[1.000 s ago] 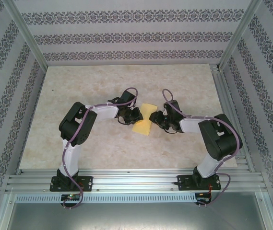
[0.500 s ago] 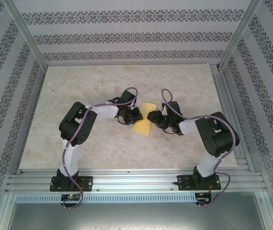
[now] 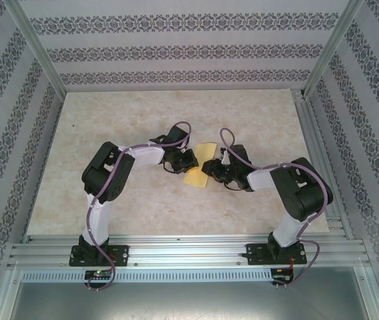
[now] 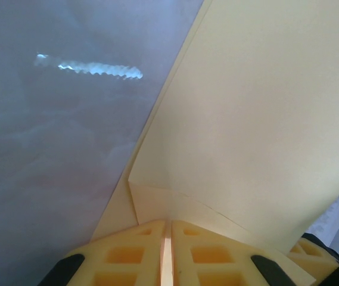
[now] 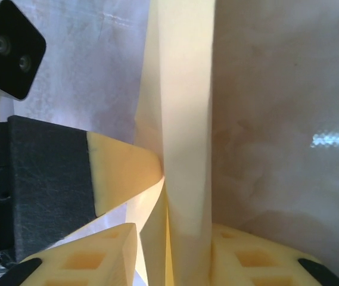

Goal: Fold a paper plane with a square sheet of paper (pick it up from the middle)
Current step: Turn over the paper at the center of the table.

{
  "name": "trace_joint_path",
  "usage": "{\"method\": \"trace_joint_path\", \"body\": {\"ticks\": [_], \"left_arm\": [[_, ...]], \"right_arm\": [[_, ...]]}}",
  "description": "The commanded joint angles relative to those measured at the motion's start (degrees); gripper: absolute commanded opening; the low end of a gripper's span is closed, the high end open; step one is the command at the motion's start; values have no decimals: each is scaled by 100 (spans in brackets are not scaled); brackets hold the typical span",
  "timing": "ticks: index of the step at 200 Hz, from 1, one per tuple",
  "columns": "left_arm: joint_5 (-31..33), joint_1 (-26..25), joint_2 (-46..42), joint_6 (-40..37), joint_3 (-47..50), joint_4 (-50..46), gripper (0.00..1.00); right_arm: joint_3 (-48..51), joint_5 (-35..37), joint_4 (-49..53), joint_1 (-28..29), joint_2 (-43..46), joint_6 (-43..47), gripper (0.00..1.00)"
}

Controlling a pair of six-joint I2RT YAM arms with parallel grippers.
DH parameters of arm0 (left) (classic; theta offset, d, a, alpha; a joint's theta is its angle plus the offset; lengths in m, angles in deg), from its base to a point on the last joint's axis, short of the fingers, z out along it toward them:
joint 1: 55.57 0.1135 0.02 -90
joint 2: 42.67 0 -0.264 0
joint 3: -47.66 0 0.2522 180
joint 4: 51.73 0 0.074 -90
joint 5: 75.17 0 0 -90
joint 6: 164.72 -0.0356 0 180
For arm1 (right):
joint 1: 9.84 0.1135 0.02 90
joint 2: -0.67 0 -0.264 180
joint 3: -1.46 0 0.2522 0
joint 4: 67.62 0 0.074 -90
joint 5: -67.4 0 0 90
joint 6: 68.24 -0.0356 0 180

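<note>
While the left gripper (image 4: 167, 226) pinched the folded yellow sheet (image 3: 196, 176), well clear of the table's (image 3: 109, 113) edges, the right gripper's (image 5: 172, 232) fingers flanked it, grip unclear.

2 black-and-white arms (image 3: 106, 177) carry purple cables (image 3: 224, 137) and yellow, grid-moulded fingers (image 4: 121, 256).

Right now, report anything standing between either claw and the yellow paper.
Nothing visible does. The left claw is shut on an edge of the yellow paper, and the right claw straddles its folded edge, one finger on either side.
</note>
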Motion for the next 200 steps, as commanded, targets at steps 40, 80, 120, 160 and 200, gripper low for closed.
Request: {"method": "trace_joint_path", "body": {"ticks": [40,80,120,160,200], "left_arm": [[83,-17,16,64,22,-201,15],[71,-17,11,60,32,-201,15],[76,-19,-34,72,32,-183,16],[44,-17,-218,81,23,-130,21],[400,11,-1003,-5,102,-253,31]], "right_arm": [[-10,-25,-35,7,-53,44,21],[-43,-138,-287,-74,-226,-124,13],[0,-168,-228,-111,-120,-56,5],[8,-142,181,-159,158,246,0],[-328,401,1842,-111,1051,1093,0]]}}
